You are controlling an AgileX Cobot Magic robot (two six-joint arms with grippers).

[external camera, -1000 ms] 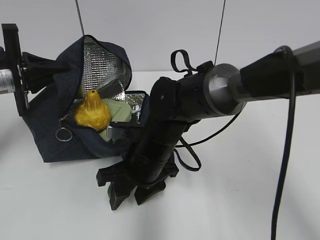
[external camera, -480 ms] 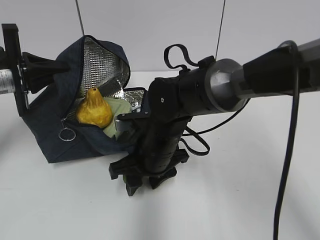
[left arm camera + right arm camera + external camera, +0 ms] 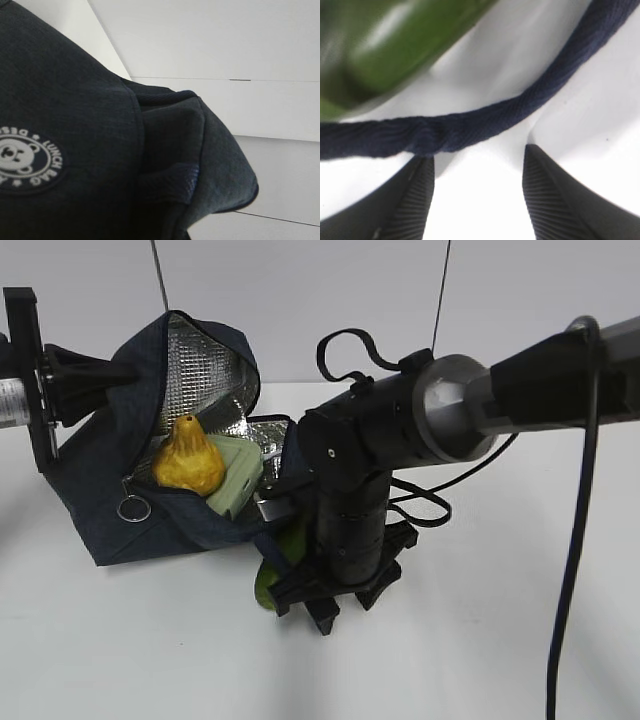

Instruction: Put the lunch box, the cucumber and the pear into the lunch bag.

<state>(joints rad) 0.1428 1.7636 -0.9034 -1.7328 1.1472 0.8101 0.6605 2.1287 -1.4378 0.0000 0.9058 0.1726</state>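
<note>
Shifted rightward off the cucumber (image 3: 272, 578), the right claw (image 3: 477, 197) hangs open over the strap (image 3: 485, 120).

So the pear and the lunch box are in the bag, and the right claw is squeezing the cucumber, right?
Not quite. The right wrist view shows the right gripper open and empty over the bag's strap, the cucumber lying beyond it. The pear and lunch box are in the lunch bag.

Probably a lab: bare white table (image 3: 120, 640), panelled wall (image 3: 300, 300)
</note>
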